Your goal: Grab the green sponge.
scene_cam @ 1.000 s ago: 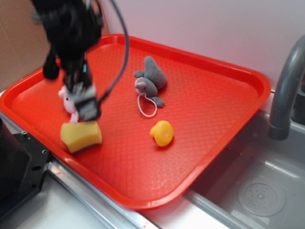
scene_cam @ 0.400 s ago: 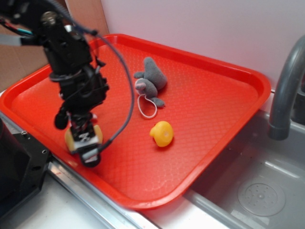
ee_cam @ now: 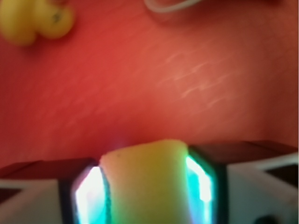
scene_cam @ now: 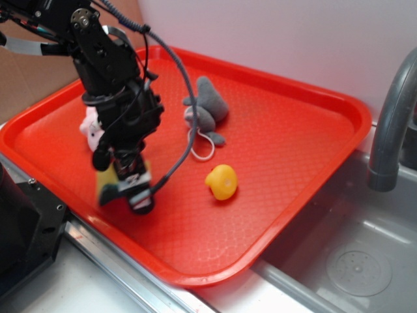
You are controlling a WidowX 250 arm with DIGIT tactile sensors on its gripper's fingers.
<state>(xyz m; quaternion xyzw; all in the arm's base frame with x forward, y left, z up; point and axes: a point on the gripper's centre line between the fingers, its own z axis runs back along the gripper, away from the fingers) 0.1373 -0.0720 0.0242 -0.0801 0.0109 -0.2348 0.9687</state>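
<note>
Squeezing the green sponge (ee_cam: 145, 182) from both sides, the jaws are clamped right on it: in the wrist view the yellow foam fills the whole gap between the two fingers (ee_cam: 91, 191), with teal light glowing along each inner pad. Can't really make out the scouring layer from there, it's just a blurry yellow block.

From the exterior view the gripper (scene_cam: 133, 186) is pointing down over the front-left part of the red tray (scene_cam: 293, 150), close to the tray's near edge. The sponge (scene_cam: 106, 186) shows as a motion-blurred yellow smear with a dark strip along its lower side, sticking out to the left of the fingers. Too blurry to say whether it's touching the tray or just above it.

The black arm (scene_cam: 107, 72) comes in from the top-left corner of the frame, with a cable (scene_cam: 179, 98) looping down beside it.

Other stuff on the tray: a small pink and white plush toy (scene_cam: 91, 127) near the left edge, partly behind the arm; a grey plush mouse (scene_cam: 208, 111) towards the back middle with a white string loop (scene_cam: 202, 147) trailing in front of it; and a yellow duck toy (scene_cam: 222, 181) around the middle, off to the right of the gripper. The duck also pokes into the top-left corner of the wrist view.

The tray's right side hangs over a metal sink (scene_cam: 352, 254), with a grey faucet (scene_cam: 391, 124) at the right edge.
</note>
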